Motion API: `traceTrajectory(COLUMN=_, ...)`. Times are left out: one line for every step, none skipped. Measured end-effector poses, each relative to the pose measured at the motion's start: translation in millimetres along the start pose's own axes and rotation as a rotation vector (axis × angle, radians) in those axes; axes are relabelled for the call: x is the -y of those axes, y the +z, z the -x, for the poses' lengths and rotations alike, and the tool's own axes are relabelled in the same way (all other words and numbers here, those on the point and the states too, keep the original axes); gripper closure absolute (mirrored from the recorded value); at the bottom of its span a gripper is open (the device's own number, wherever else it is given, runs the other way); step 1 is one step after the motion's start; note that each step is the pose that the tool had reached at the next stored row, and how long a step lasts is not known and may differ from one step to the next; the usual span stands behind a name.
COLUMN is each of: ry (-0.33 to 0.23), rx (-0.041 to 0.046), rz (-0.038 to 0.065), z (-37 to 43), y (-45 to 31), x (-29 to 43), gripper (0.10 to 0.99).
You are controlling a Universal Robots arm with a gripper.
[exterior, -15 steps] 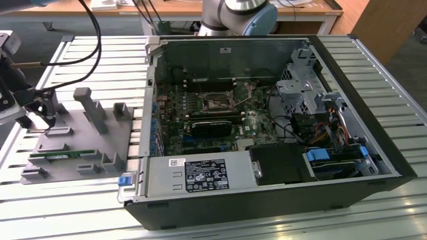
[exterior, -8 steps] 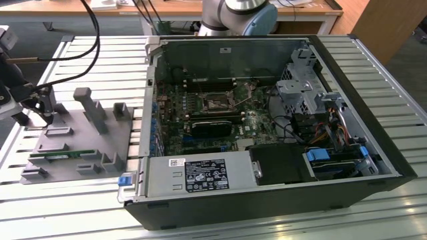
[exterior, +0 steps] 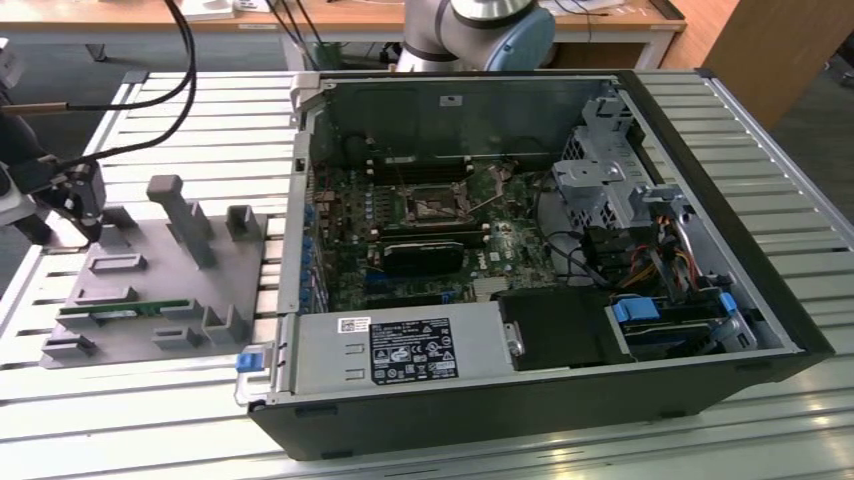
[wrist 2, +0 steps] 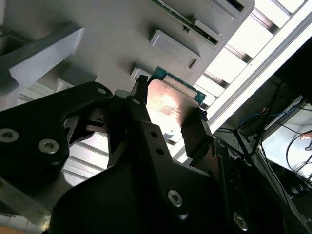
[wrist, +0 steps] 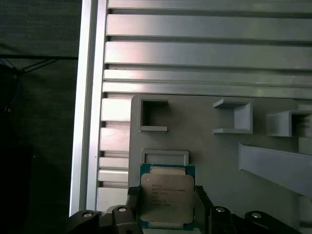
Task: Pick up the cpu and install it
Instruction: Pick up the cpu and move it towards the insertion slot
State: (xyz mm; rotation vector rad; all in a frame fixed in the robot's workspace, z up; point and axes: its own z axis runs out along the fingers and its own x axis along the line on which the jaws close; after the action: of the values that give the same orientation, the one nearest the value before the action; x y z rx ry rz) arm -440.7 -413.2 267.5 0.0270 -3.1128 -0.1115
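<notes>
Jaws closed on the cpu [wrist: 166, 194]: 2 black fingers [wrist: 131, 201] press its 2 opposite edges, touching the thin green rim, and the silver lid faces up between them in both wrist views. The cpu sits level over the grey plate [wrist: 204, 146], just beside 1 empty shallow frame [wrist: 164, 156]. It is lifted clear of the plate. Handling, as a judgement: light, thin and stiff, so no flex under the grip. The polished lid looks slick, and the underside contacts are likely fragile. The side edges are the right place to hold, as here, with the chip kept flat and only modest squeeze. Counts: 1 cpu, 2 fingers, 1 plate. Also on the plate in the first wrist view are 3 open-sided brackets [wrist: 234, 117] and 1 long sloped block [wrist: 273, 165]. Further out, 1 green memory stick [exterior: 114, 312] lies in a plate holder. The plate rests on the slatted tabletop [exterior: 200, 110] at the exterior view's left. To its right stands 1 open case [exterior: 534, 400] with 1 board [exterior: 360, 230] inside, carrying 1 square socket [exterior: 430, 208]. The socket is well apart from the cpu, with the case wall between them.
</notes>
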Motion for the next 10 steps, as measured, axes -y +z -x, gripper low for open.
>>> traceTrajectory(ry=0.000, rx=0.0001, rz=0.000, z=0.0, y=-1.2, x=-0.1, gripper=0.557)
traceTrajectory(ry=0.000, rx=0.0001, rz=0.000, z=-0.1, y=-2.3, x=-0.2, gripper=0.557)
traceTrajectory(ry=0.000, rx=0.0000, rz=0.000, z=-0.1, y=-3.4, x=-0.3, gripper=0.557)
traceTrajectory(ry=0.000, rx=0.0001, rz=0.000, z=-0.1, y=-4.7, x=-0.4, gripper=0.557)
traceTrajectory(ry=0.000, rx=0.0002, rz=0.000, z=-0.2, y=-5.9, x=-0.4, gripper=0.557)
traceTrajectory(ry=0.000, rx=0.0002, rz=0.000, z=-0.2, y=-7.0, x=-0.5, gripper=0.557)
traceTrajectory(ry=0.000, rx=0.0002, rz=0.000, z=-0.3, y=-7.9, x=-0.6, gripper=0.557)
traceTrajectory(ry=0.000, rx=0.0003, rz=0.000, z=-0.3, y=-8.9, x=-0.7, gripper=0.557)
traceTrajectory(ry=0.000, rx=0.0004, rz=0.000, z=-0.3, y=-9.8, x=-0.7, gripper=0.557)
traceTrajectory(ry=0.000, rx=0.0006, rz=0.000, z=-0.4, y=-10.7, x=-0.8, gripper=0.557)
